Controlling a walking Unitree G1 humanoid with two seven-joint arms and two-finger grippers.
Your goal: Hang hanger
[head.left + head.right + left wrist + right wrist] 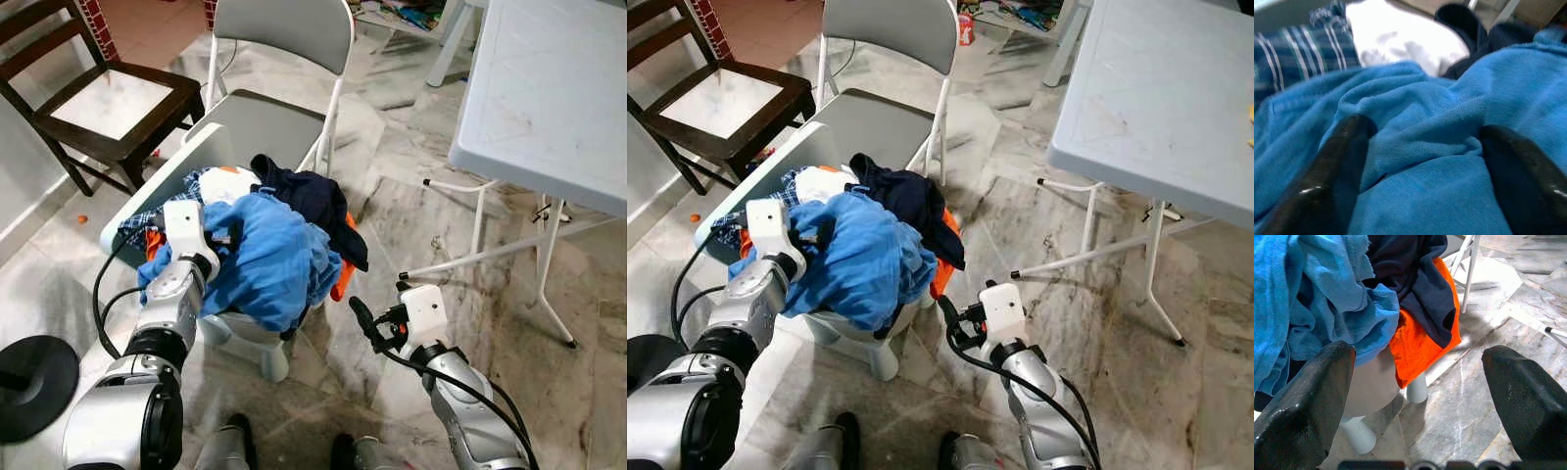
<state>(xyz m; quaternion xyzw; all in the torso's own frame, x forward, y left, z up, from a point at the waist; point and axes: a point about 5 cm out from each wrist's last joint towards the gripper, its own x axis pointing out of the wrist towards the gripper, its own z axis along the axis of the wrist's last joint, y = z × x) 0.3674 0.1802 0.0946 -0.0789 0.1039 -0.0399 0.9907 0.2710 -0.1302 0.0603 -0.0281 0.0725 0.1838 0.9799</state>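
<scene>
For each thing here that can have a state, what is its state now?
Left end effector: open, fingers pressed on the blue towel.
Right end effector: open, holding nothing, above the floor.
Laundry basket: overfull, clothes spilling over its rim.
Folding chair: unfolded, seat bare.
Wooden chair: upright, unoccupied.

Blue garment (265, 259) draped atop clothes heap (313, 196) in white plastic laundry basket.

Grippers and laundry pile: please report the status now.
Left gripper open, fingers pressed on the blue garment atop the pile. Right gripper open, low beside the pile, empty. Hanger not seen. Folding chair directly behind.
</scene>
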